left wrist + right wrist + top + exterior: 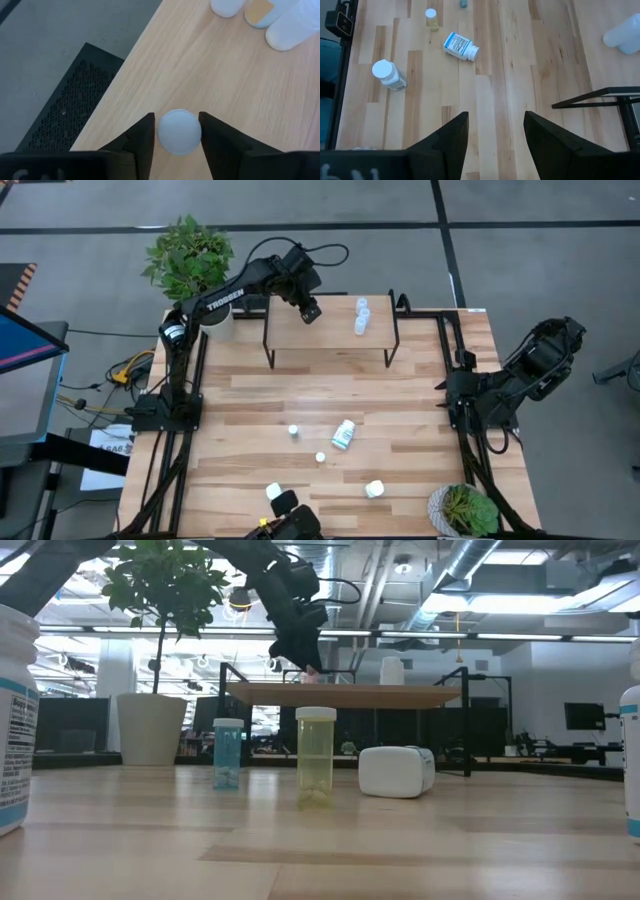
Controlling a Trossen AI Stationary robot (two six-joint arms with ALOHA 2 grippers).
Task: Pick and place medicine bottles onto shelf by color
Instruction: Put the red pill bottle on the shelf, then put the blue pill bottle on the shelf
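Over the shelf's (330, 335) left part, the left pincer (178, 131) grips a white-capped bottle (179, 131), apparently at the placing step; next move: release and retract, while the right pincer (495, 132) waits open at the tabletop's (400, 470) right edge.

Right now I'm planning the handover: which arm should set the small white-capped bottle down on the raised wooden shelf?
Left. The left gripper already holds the small white-capped bottle directly above the shelf. The right gripper waits open over the table's right side, holding nothing.

"TROSSEN" in white on the left arm (222, 301)
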